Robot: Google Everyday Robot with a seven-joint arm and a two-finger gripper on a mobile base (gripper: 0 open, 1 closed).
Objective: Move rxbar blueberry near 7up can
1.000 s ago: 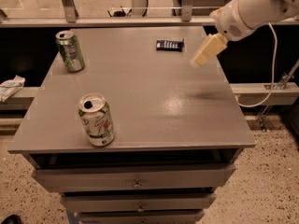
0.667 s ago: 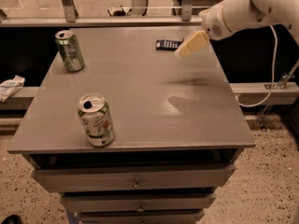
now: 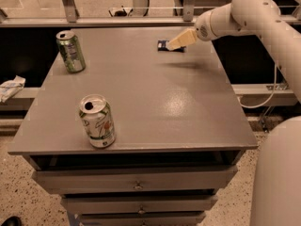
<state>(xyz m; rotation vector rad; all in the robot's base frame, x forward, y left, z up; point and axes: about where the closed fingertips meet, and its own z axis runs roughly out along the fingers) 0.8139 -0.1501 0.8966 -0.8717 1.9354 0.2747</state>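
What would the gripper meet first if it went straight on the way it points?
Probably the rxbar, lying on the table just beyond the gripper; depth is unclear, so contact can't be judged.

**Grey drawer cabinet on a speckled floor**

A flat grey table (image 3: pixel 141 112) fills the middle of the view, its top matte with a soft patch of reflected light (image 3: pixel 188 101) right of centre. Beneath the top sits a stack of grey drawers (image 3: pixel 94 179), each with a small round knob (image 3: pixel 137 186) in the middle. The floor (image 3: pixel 28 192) is pale speckled stone. Behind the table a horizontal metal rail (image 3: pixel 117 21) runs across, with upright metal posts (image 3: pixel 68 1) rising from it. Dark recesses lie on both sides below a light ledge (image 3: pixel 256 89). A crumpled white scrap (image 3: pixel 9 87) rests at the left; a thin cable (image 3: pixel 267 98) droops at the right. The gripper (image 3: pixel 176 42) hangs over the table's far right part.
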